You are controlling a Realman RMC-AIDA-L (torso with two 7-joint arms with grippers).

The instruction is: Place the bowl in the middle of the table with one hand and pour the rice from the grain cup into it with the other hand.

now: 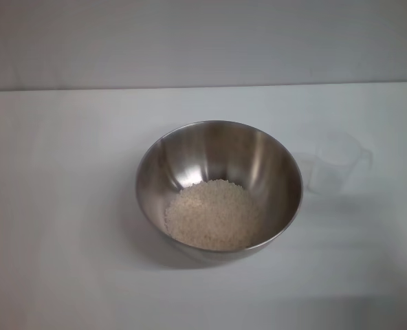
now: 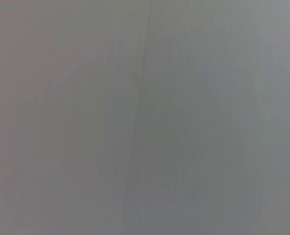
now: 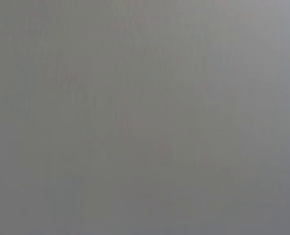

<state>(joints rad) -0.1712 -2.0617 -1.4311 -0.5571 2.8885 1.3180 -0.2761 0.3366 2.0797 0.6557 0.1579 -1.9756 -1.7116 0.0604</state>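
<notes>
The stainless-steel bowl (image 1: 218, 189) stands upright near the middle of the white table (image 1: 59, 227) in the head view. A pile of off-white rice (image 1: 212, 214) lies in its bottom, toward the near wall. Just to the right of the bowl the clear grain cup (image 1: 335, 163) stands upright on the table, and it looks empty, its handle toward the right. Neither gripper shows in any view. Both wrist views show only a plain grey surface.
A pale wall runs along the table's far edge (image 1: 203, 87). Bare tabletop lies to the left of the bowl and in front of it.
</notes>
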